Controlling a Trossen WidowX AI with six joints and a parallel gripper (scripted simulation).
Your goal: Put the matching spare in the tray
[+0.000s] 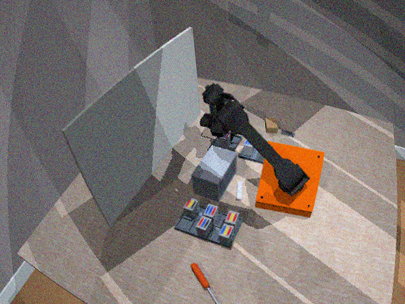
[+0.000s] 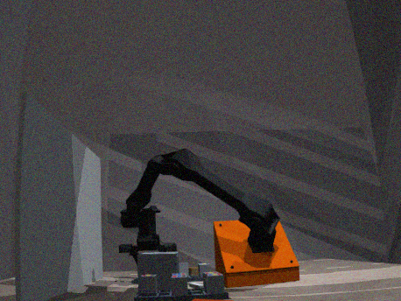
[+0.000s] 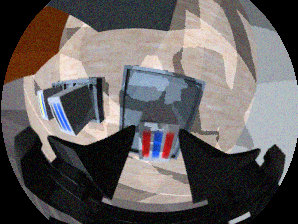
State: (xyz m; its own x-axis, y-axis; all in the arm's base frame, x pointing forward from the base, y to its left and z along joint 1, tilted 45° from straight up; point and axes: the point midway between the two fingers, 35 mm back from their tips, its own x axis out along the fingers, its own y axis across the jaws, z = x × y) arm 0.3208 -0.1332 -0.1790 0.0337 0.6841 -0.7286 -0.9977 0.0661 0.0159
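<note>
Reading the top view from left to right, you first meet the upright panel (image 1: 135, 116) (image 2: 48, 188) (image 3: 277, 110), standing beside the parts on the worktop (image 1: 333, 248) (image 2: 341, 280) (image 3: 110, 42). Next comes the front rack (image 1: 186, 227) (image 2: 181, 297) with five striped spares, and the screwdriver (image 1: 199, 275) lies apart from it. The grey block (image 1: 215, 171) (image 2: 158, 267) (image 3: 130, 12) stands between that rack and the tray (image 1: 218, 142) (image 3: 165, 72).

At the tray, the wrist view shows you the red-blue-red spare (image 3: 158, 144) at the near side, between the fingertips. The pincer (image 1: 222, 134) (image 2: 148, 245) (image 3: 157, 131) stands open around it, with a gap on either side, so it holds nothing. The spare appears lowered into the tray; whether it sits flat on the floor of it you cannot tell. Further right is the side rack (image 1: 253, 154) (image 3: 100, 102), with a blue-striped module (image 1: 248, 144) (image 3: 75, 110).

Picking and placing are, in all likelihood, done, and the release as well; what remains for you is to lift away without brushing the spare. The match itself stays unproven: no code on the mounted unit's back is legible.
</note>
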